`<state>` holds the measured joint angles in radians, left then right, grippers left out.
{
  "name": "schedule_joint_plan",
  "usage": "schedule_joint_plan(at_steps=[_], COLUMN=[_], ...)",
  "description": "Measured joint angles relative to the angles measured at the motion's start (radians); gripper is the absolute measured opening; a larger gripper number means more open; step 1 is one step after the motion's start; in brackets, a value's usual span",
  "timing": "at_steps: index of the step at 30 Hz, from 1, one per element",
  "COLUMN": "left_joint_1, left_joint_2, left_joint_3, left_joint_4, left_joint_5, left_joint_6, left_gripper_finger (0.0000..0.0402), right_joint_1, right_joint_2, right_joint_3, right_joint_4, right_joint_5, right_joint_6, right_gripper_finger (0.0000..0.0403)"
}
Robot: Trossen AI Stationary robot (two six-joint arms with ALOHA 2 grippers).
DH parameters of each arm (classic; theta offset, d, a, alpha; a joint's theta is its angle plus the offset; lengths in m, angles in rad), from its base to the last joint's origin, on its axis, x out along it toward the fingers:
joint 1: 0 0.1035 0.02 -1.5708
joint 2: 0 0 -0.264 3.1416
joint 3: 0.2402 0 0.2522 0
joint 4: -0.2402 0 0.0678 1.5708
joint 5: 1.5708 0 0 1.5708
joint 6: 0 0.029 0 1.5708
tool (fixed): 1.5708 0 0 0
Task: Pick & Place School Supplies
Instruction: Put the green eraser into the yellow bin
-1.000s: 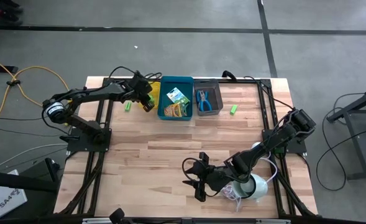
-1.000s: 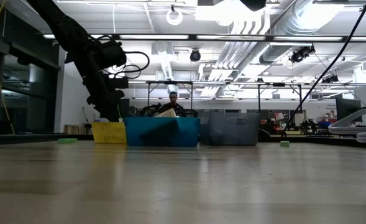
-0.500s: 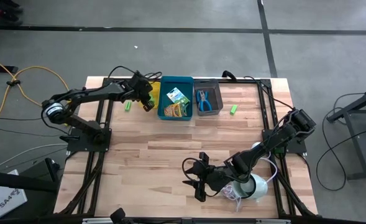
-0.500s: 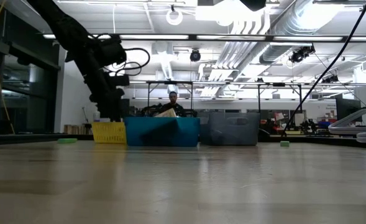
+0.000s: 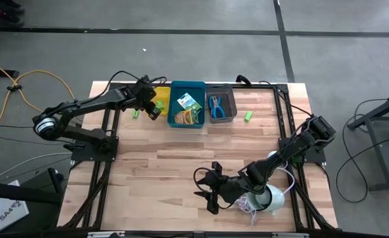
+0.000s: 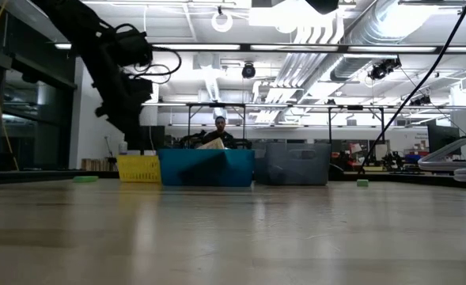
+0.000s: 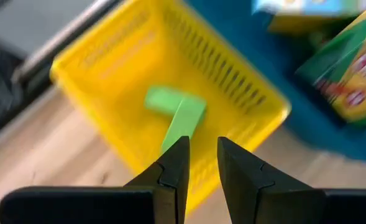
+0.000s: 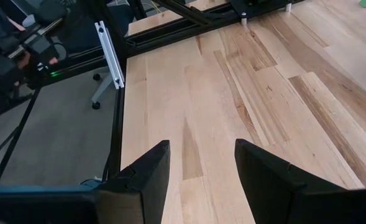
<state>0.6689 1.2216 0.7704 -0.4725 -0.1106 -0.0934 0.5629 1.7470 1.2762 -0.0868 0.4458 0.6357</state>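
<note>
Green pieces lie in the yellow bin, just beyond the left gripper fingers (narrowly parted, holding nothing). Risk: withdrawing fingers could snag the bin's rim and shift it.

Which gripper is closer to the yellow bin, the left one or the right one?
Left. The left gripper hovers at the yellow bin, beside its near edge. The right gripper is far away, low near the table's front edge.
</note>
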Motion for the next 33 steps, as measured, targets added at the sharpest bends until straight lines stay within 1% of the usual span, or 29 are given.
schedule_joint_plan(at_steps=[4,8,17,21,23,25,28,31,33], left_joint_1=[0.0,0.005,0.005,0.017,0.032,0.053,0.082,0.109,0.114], left_joint_2=[-0.017,-0.016,-0.016,-0.016,-0.016,-0.016,-0.012,-0.011,-0.011], left_joint_3=[0.0,0.0,0.0,0.0,0.0,0.0,0.0,0.0,0.0], left_joint_4=[-0.134,-0.231,-0.302,-0.34,-0.36,-0.381,-0.423,-0.471,-0.485], left_joint_5=[-0.042,-0.082,-0.087,-0.125,-0.128,-0.128,-0.13,-0.139,-0.152], left_joint_6=[-0.086,-0.173,-0.286,-0.359,-0.396,-0.418,-0.453,-0.432,-0.413], left_gripper_finger=[0.0077,0.0077,0.0077,0.0077,0.0077,0.0077,0.0077,0.0077,0.0077], right_joint_1=[0.0,0.0,0.0,0.0,0.0,0.0,-0.003,-0.003,-0.003], right_joint_2=[0.0,0.0,0.0,0.0,0.0,0.0,0.0,0.0,0.0], right_joint_3=[0.0,0.0,0.0,0.0,0.0,0.0,0.0,0.0,0.0], right_joint_4=[0.0,0.0,0.0,-0.007,-0.021,-0.031,-0.032,-0.032,-0.032], right_joint_5=[0.0,-0.002,-0.01,-0.028,-0.035,-0.041,-0.082,-0.112,-0.114], right_joint_6=[0.0,0.0,-0.005,-0.011,-0.011,-0.003,0.003,-0.004,-0.011], right_gripper_finger=[0.0173,0.0173,0.0173,0.0173,0.0173,0.0173,0.0173,0.0173,0.0173])
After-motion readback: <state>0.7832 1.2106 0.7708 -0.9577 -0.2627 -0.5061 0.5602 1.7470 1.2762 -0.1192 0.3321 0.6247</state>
